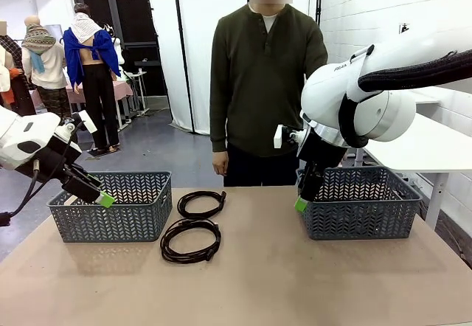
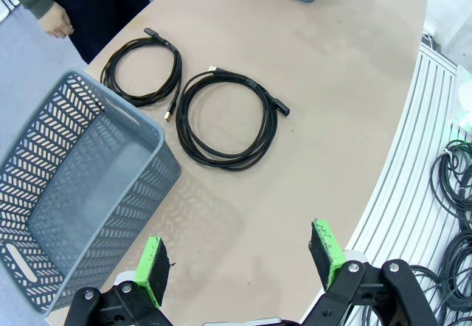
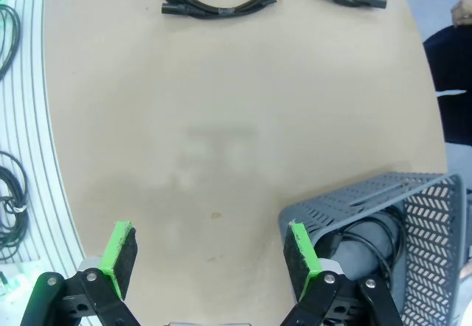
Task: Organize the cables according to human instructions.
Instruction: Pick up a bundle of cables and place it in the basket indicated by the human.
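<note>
Two cables are out on the table, roughly mid-table between the baskets. The far cable (image 2: pixel 178 64) lies toward the person, with the near cable (image 2: pixel 221 160) at about 6 o'clock from it in the front view. They're close together, and I can't tell if they touch. At least one more cable (image 3: pixel 365 241) is in the right basket (image 3: pixel 442 193), which sits at 3 o'clock from the pair. The left basket (image 2: pixel 110 130) is at 9 o'clock.

The left gripper (image 2: pixel 240 256) hangs by the near side of the left basket with its fingers spread wide and nothing between them. The right gripper (image 3: pixel 210 248) is at the near-left corner of the right basket, and it's also wide open and holding nothing.

My guess on handling is that these are light, floppy and rubbery, so grippy rather than slippery and not fragile. The catch is that I can't see a tie on either coil, so lifted by one strand it'd likely sag and unwind.

I'd straddle the cord where all the turns run bundled together, e.g. the near cable's 6 o'clock arc in the left wrist view. The plugs are small and stiff, and they'd just drag the rest along. The cords lie flat, so the pads need to get right down to the tabletop.
</note>
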